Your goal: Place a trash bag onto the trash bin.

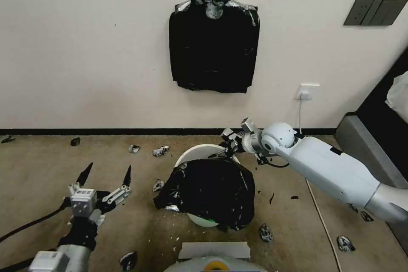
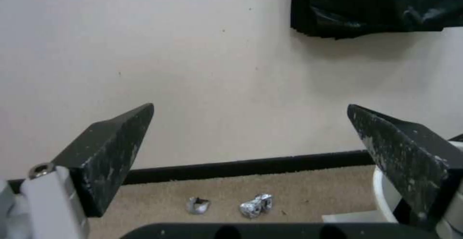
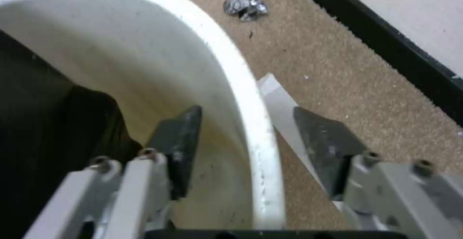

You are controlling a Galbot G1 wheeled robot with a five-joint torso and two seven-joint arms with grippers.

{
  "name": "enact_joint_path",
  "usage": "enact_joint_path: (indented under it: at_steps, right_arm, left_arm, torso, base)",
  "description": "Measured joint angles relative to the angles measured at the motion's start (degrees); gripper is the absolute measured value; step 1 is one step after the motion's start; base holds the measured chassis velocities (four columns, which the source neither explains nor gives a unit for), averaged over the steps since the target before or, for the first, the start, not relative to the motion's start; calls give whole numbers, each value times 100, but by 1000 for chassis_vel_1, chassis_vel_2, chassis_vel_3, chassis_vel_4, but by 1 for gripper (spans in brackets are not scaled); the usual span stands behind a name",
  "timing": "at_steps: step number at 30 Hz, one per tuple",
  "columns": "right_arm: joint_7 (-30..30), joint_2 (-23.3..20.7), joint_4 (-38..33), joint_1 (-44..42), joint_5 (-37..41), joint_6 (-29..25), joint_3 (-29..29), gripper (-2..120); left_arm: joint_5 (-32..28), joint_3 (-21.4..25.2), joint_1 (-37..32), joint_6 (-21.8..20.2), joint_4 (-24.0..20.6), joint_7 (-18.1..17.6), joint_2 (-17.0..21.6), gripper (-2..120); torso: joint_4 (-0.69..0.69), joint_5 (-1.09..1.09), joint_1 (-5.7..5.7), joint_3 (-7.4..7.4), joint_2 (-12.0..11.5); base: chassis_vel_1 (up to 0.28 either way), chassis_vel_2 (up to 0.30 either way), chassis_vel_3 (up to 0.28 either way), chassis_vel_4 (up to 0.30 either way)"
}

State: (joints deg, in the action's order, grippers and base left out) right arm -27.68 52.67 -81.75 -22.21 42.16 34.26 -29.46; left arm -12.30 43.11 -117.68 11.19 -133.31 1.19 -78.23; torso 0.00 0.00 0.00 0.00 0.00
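One thin, limp, slippery bag [image 1: 212, 191] drapes the bin's [image 1: 199, 151] near side, far rim bare, right gripper [image 3: 246, 130] fingers spread astride that rim, left gripper [image 1: 106, 175] spread wide over carpet; best pinched at its loose hem.

The head camera is looking forward and down from above, taking in the wall [image 1: 85, 51], the carpet and the bin [image 1: 199, 153] well below it. The left wrist camera is sitting low, facing the wall [image 2: 193, 69] across the carpet, with the bin [image 2: 383, 195] at its edge. The right wrist camera is hanging very close over the bin [image 3: 251, 123], looking down along its rim. All three views are sharing the bin; the head and left wrist views are also sharing the wall.
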Motion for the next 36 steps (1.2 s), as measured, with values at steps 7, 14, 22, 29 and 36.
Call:
enact_joint_path:
  at_steps: [7,14,22,29,36]
  right_arm:
    - [-10,9,-27,-78,-71,-24,27,24]
    - [21,36,-84,-119,-74,-20,31,6]
    - [296,-161,-350,-191,227,36,70,5]
    - [1466,-468,-988,-496,1468,281,452,5]
    - [3017,-782,-1967,-1243,2818,456,1226,5]
  left_arm:
    - [6,53,-36,-6,-17,-22,-32,100]
    - [-64,143,-93,-1,-82,-36,-77,100]
    - [-221,284,-194,13,-214,-59,-145,100]
    - [-302,328,-202,-5,-277,-68,-133,100]
    - [-380,276,-65,-153,-292,-105,-82,100]
  torso:
    - [0,0,0,0,0]
    - [0,0,0,0,0]
    - [1,1,0,0,0]
    - [0,0,0,0,0]
    - [0,1,0,0,0]
  base:
    - [0,0,0,0]
    - [0,0,0,0]
    - [0,0,0,0]
    - [0,0,0,0]
    - [0,0,0,0]
